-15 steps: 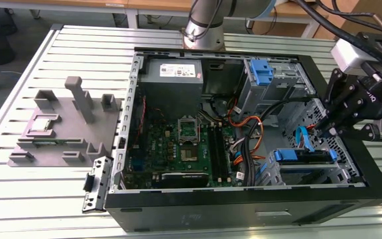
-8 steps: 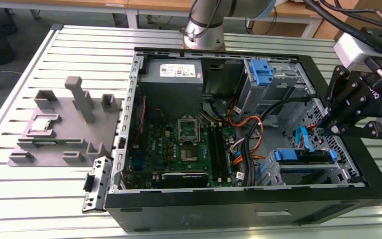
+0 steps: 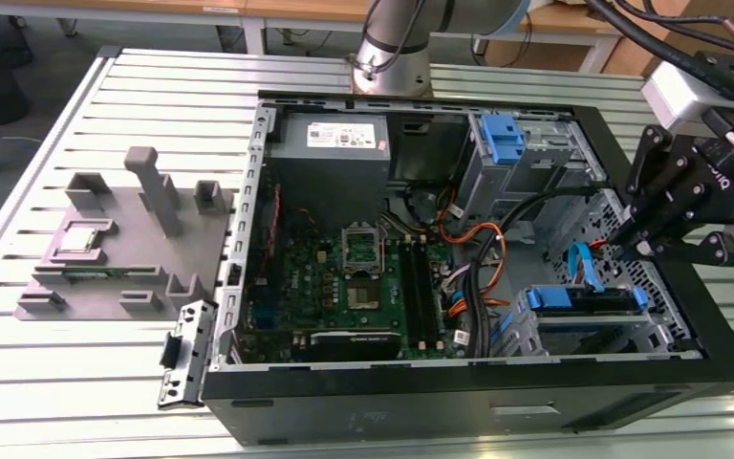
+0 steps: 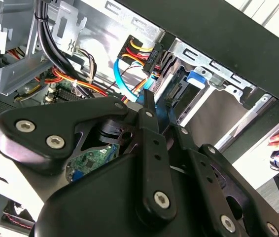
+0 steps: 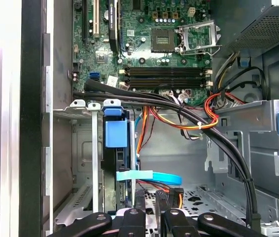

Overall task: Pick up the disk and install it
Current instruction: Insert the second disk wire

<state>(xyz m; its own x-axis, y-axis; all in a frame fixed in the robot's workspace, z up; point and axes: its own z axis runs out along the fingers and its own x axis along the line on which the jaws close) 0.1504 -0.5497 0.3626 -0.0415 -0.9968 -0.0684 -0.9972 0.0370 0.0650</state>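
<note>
Open computer case (image 3: 469, 402) lies on slatted table (image 3: 61, 382). Disk (image 3: 580, 299) sits on edge in drive bay at case's front corner, exterior view's right (blue carrier tab (image 5: 116, 132) visible in first wrist view, blue flat cable (image 5: 149, 176) beside it). Gripper (image 3: 654, 251) hovers just above that bay, apart from disk, holding nothing; fingers nearly closed. Motherboard (image 3: 341, 287) exposed. Grey fixture (image 3: 118, 239) stands beside case.

Slatted metal table (image 3: 112, 382); wooden desks (image 3: 150, 10) behind; grey floor (image 3: 49, 105); cables at the exterior view's left.
</note>
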